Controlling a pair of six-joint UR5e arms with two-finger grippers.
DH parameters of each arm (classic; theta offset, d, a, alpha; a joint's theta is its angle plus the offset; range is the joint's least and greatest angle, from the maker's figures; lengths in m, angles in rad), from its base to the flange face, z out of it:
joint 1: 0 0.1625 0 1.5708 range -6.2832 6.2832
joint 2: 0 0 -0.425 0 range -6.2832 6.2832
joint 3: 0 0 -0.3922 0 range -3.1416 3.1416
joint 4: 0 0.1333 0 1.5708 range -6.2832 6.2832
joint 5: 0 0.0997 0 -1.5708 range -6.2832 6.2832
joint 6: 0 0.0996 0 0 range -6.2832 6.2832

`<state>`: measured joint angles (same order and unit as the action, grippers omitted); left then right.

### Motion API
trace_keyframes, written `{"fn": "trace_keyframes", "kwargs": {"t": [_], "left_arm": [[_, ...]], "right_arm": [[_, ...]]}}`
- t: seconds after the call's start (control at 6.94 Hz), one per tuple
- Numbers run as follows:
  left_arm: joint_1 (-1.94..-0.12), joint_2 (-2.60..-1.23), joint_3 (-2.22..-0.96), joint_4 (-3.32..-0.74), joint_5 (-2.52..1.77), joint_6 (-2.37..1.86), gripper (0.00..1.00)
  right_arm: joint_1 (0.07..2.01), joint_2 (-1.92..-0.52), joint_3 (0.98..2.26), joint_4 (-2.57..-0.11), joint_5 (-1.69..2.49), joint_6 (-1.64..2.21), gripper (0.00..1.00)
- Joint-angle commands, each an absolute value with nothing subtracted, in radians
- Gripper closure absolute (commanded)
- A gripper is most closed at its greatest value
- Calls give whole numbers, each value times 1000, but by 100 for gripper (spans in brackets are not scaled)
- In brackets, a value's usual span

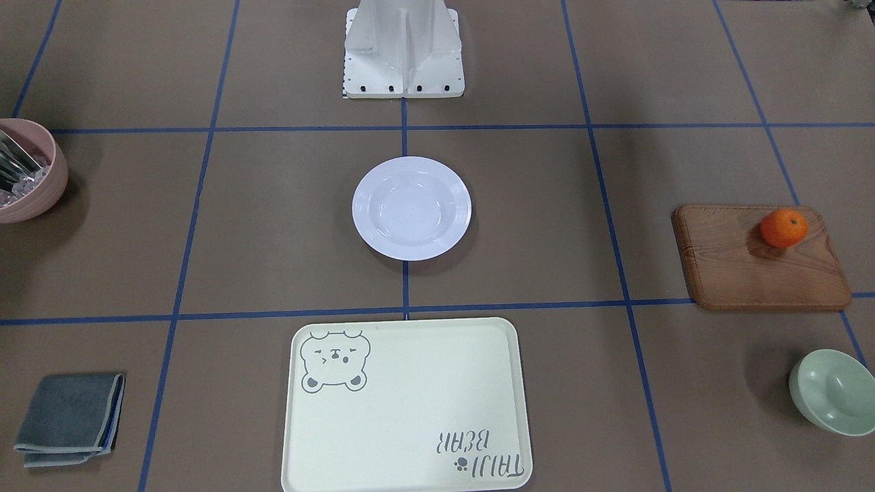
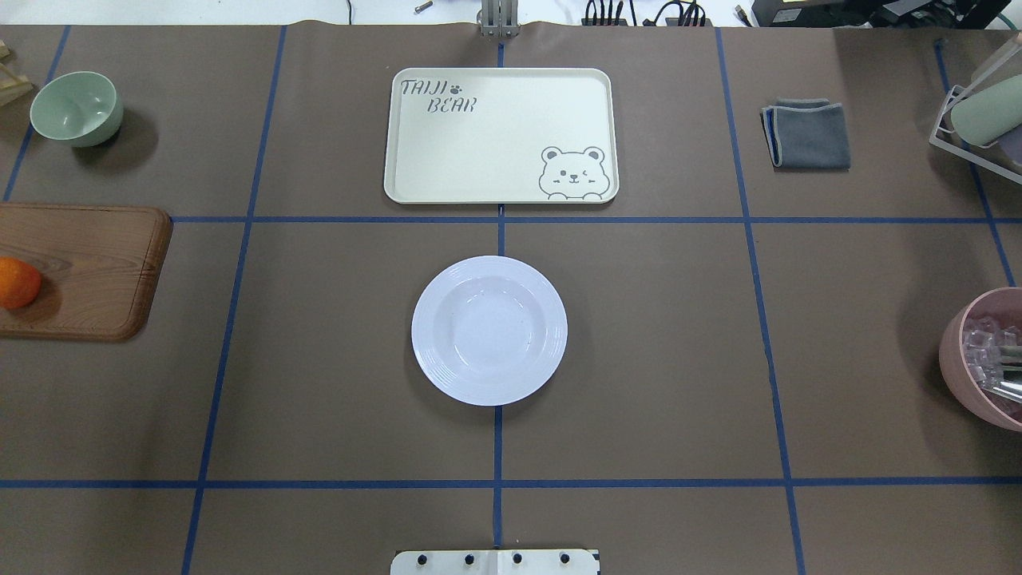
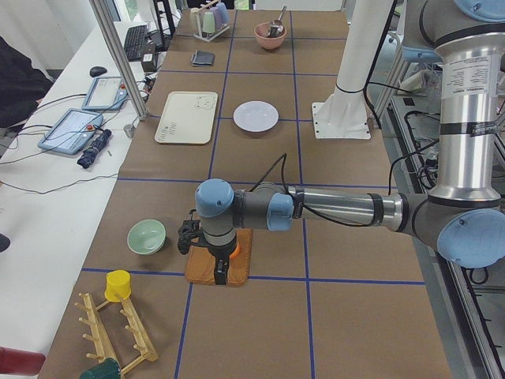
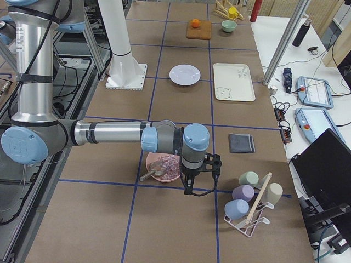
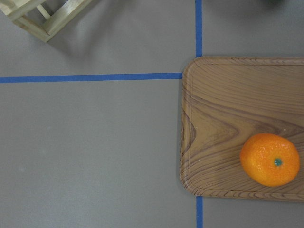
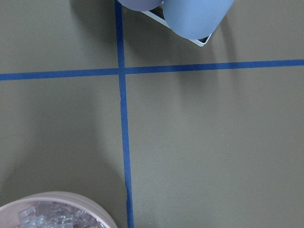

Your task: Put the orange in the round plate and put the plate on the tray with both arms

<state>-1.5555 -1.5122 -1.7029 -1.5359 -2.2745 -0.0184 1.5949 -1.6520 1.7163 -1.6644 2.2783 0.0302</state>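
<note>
The orange (image 1: 784, 227) lies on a brown wooden board (image 1: 752, 266) at the robot's left end of the table. The left wrist view shows the orange (image 5: 270, 159) near the board's corner. The white round plate (image 2: 489, 330) sits empty at the table's middle. Beyond it the cream bear tray (image 2: 499, 136) is empty too. My left gripper (image 3: 219, 275) hangs above the board close to the orange; I cannot tell whether it is open or shut. My right gripper (image 4: 189, 189) hangs beside the pink bowl (image 4: 163, 167); its state I cannot tell either.
A pale green bowl (image 1: 834, 391) stands near the board. The pink bowl (image 2: 986, 359) holds clear pieces and a utensil. A folded grey cloth (image 2: 806, 133) lies right of the tray. A cup rack (image 4: 249, 203) stands by the right gripper, a wooden rack (image 3: 118, 332) at the left end.
</note>
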Motion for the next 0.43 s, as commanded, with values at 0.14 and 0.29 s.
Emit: {"fn": "trace_keyframes", "kwargs": {"t": [0.14, 0.29], "left_arm": [[-1505, -1534, -1721, -1604, -2275, -38, 2], [-1462, -1534, -1709, -1677, -2270, -79, 2]], "right_arm": [[1595, -1640, 1730, -1661, 2275, 31, 0], [1595, -1641, 1741, -1657, 2267, 20, 0]]}}
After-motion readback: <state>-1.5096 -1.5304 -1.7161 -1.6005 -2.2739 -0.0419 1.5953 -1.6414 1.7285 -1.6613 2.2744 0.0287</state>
